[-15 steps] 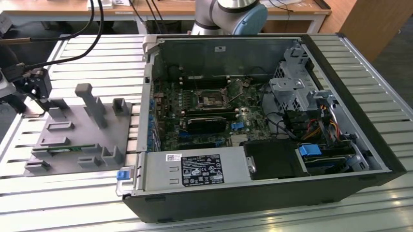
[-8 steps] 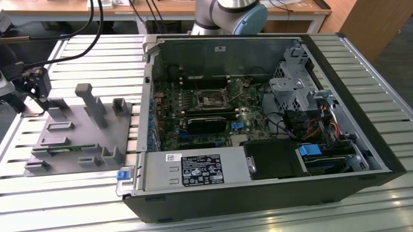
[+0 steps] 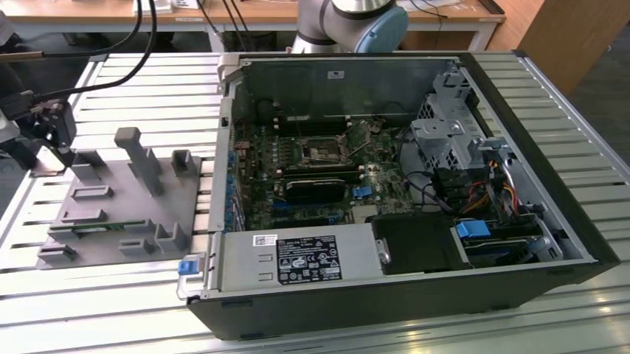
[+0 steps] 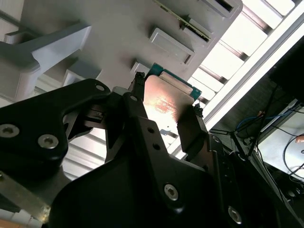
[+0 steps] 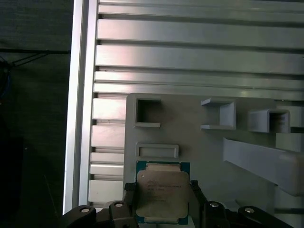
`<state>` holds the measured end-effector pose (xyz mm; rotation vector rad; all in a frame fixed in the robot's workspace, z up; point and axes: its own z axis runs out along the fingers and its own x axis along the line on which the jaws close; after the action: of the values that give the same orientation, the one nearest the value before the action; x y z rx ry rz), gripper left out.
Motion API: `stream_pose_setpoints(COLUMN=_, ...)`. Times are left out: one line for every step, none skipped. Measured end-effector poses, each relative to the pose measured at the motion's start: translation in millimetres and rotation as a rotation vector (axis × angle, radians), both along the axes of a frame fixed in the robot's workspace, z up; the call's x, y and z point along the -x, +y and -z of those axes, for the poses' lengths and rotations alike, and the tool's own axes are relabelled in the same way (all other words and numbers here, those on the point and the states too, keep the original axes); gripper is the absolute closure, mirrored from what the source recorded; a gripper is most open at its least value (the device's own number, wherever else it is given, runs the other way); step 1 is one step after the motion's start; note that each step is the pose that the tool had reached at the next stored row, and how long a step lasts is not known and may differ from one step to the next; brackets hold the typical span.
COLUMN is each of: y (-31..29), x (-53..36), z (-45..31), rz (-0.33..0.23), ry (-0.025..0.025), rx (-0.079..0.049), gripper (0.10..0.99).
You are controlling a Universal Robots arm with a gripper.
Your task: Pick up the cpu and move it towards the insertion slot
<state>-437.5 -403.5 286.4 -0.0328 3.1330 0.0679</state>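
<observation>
Two black fingers (image 4: 189, 124) of the claw (image 4: 165, 102) are closed on the cpu (image 4: 167, 97), one against each of two opposite edges. The silvery lid faces up and a rim of green board shows around it. In the first wrist view the cpu (image 5: 162, 194) lies level between the fingertips (image 5: 129, 194), over the near edge of the grey fixture (image 5: 199, 152). It has left its seat.

Seen from the exterior view, the claw (image 3: 52, 146) hangs at the exterior view's left, above the far corner of the fixture (image 3: 113, 210), which lies on a slatted metal table (image 3: 138, 81). The open computer case (image 3: 394, 299) stands beside the fixture, toward the exterior view's right. Inside it, the socket (image 3: 323, 153) sits on the board, well apart from the claw.

Judged from this, the step in hand is the pick and carry, and the task is at an early stage. The hold looks thin, since the fingers catch only the chip's edges, so pressure should be even and gentle and the chip kept flat. A straight rise would probably best keep it clear of the fixture without scraping. Grey posts on the fixture and the case wall lie between the claw and the socket, so the path likely needs height. A tilt or a jolt could let the chip slip.
</observation>
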Motion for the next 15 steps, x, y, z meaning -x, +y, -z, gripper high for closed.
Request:
stream_pose_setpoints(y=0.0, x=0.0, z=-0.6, rz=0.000, ry=0.0000, rx=0.000, gripper=0.561)
stream_pose_setpoints(y=0.0, x=0.0, z=-1.2, rz=0.000, ry=0.0000, rx=0.000, gripper=0.561)
stream_pose_setpoints(y=0.1, x=0.0, z=-1.6, rz=0.000, ry=-0.0001, rx=0.000, gripper=0.561)
stream_pose_setpoints(y=0.1, x=0.0, z=-2.0, rz=0.000, ry=-0.0002, rx=0.000, gripper=0.561)
stream_pose_setpoints(y=0.1, x=0.0, z=-2.5, rz=0.000, ry=0.0000, rx=0.000, gripper=0.561)
stream_pose_setpoints(y=0.2, x=0.0, z=-3.1, rz=0.000, ry=0.0002, rx=0.000, gripper=0.561)
stream_pose_setpoints(y=0.2, x=0.0, z=-3.5, rz=0.000, ry=0.0000, rx=0.000, gripper=0.561)
stream_pose_setpoints(y=0.3, x=0.0, z=-3.9, rz=0.000, ry=-0.0001, rx=0.000, gripper=0.561)
stream_pose_setpoints(y=0.3, x=0.0, z=-4.4, rz=0.000, ry=-0.0001, rx=0.000, gripper=0.561)
stream_pose_setpoints(y=0.3, x=0.0, z=-5.9, rz=0.000, ry=-0.0001, rx=0.000, gripper=0.561)
stream_pose_setpoints(y=0.3, x=0.0, z=-6.3, rz=0.000, ry=0.0000, rx=0.000, gripper=0.561)
stream_pose_setpoints(y=0.3, x=0.0, z=-6.7, rz=0.000, ry=0.0000, rx=0.000, gripper=0.561)
stream_pose_setpoints(y=0.3, x=0.0, z=-7.0, rz=0.000, ry=-0.0001, rx=0.000, gripper=0.561)
stream_pose_setpoints(y=0.3, x=0.0, z=-7.3, rz=0.000, ry=-0.0001, rx=0.000, gripper=0.561)
stream_pose_setpoints(y=0.3, x=0.0, z=-7.6, rz=0.000, ry=-0.0001, rx=0.000, gripper=0.561)
